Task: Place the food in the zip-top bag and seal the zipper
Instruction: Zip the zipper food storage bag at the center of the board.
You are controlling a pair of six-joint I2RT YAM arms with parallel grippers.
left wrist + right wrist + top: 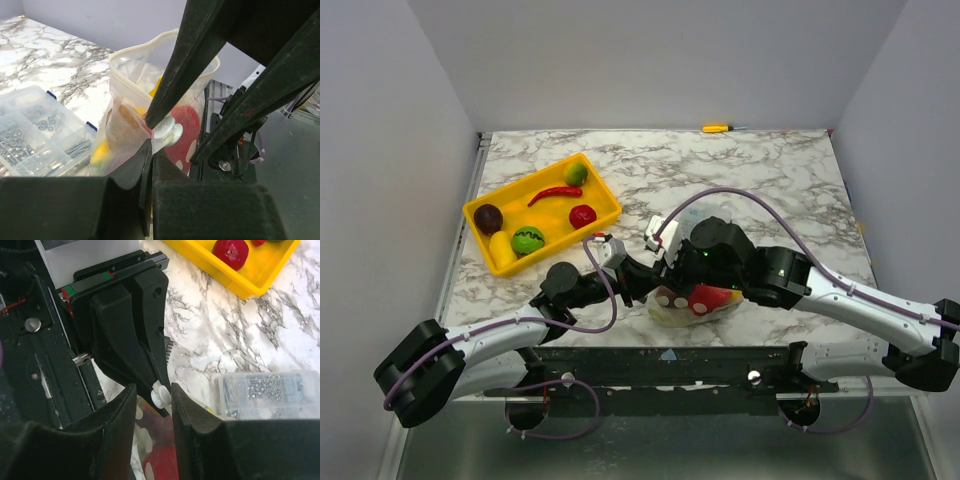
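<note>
My left gripper (151,152) is clamped shut on the clear floppy plastic zip-top bag (131,82), which stands at the marble desk's (740,170) near edge. My right gripper (154,390) is parted, straddling a small white knob (161,394) just beside the left fingertips. A red white-spotted toy (186,125) sits inside.

A marble-look tabletop (770,170) is seen, white with grey veins running all over it, and it's boxed in on three sides by plain walls: a back wall (660,60), a left wall (380,150) and a right wall (910,100), all done in a pale greyish lilac. A silver strip (458,250) is fitted along the table's left edge, and a dark metal frame (620,362) along the near one. Below that, a dull grey floor (670,455) can be made out. Everything is lit softly and evenly, so only faint shadows are thrown
</note>
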